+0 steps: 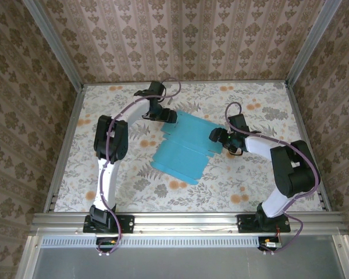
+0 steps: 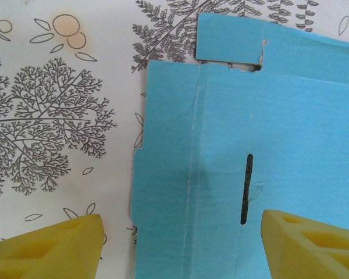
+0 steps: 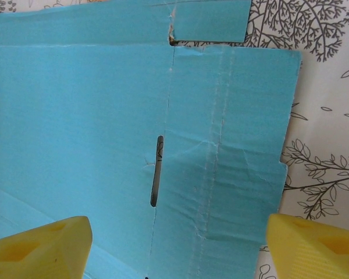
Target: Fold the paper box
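The paper box (image 1: 183, 145) lies flat on the flowered tablecloth as a turquoise cut-out sheet with tabs and score lines. My left gripper (image 1: 163, 116) hovers over its far-left end. In the left wrist view that gripper (image 2: 183, 232) is open and straddles the side flap of the sheet (image 2: 250, 145), one yellow finger (image 2: 52, 247) over the cloth and the other (image 2: 314, 244) over the card beside a narrow slot (image 2: 246, 189). My right gripper (image 1: 216, 139) is over the sheet's right end. In the right wrist view it (image 3: 177, 232) is open across the flap (image 3: 104, 116), holding nothing.
Patterned walls and a metal frame (image 1: 64, 139) enclose the table on three sides. Bare cloth lies in front of the sheet (image 1: 180, 197) and at the far right (image 1: 262, 104). A rail (image 1: 186, 221) carrying both arm bases runs along the near edge.
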